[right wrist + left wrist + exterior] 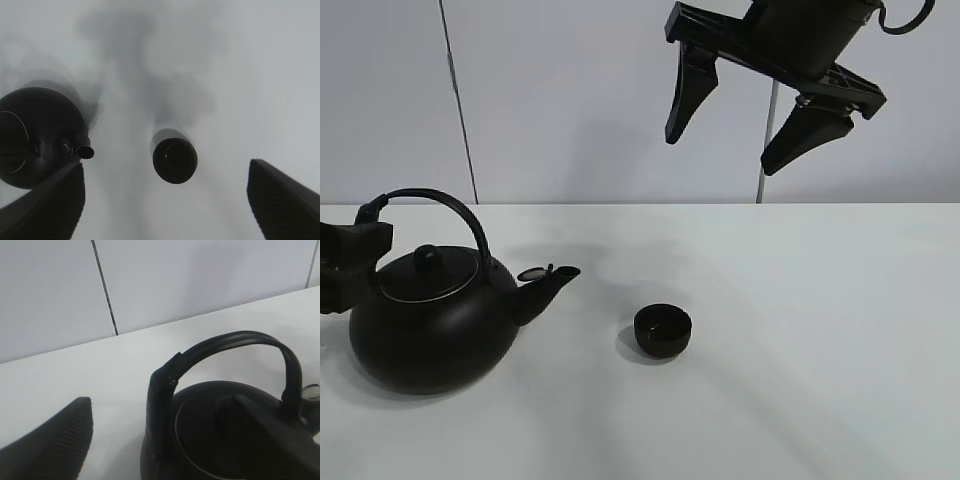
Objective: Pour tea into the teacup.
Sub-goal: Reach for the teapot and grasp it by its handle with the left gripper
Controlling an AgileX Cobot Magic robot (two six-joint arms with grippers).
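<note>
Your left gripper (pixel 352 258) sits at the far left edge of the white table (pixel 840 390), level with the rear foot of the teapot's arched handle (pixel 455 208). In the left wrist view its jaws stand apart. The ribbed finger (pixel 55 442) is clear of the handle post with bare table between them, and the other finger is a dark blur over the lid. It grips nothing.

The black teapot (pixel 430 335) stands upright, and its spout (pixel 548 288) points right with the small spout flap tipped up.

The teacup (pixel 663 330) stands upright to the right of the spout, apart from it, near the middle of the table.

Your right gripper (pixel 720 150) hangs high above the table, up and to the right of the cup. Its jaws are spread wide and it holds nothing.
</note>
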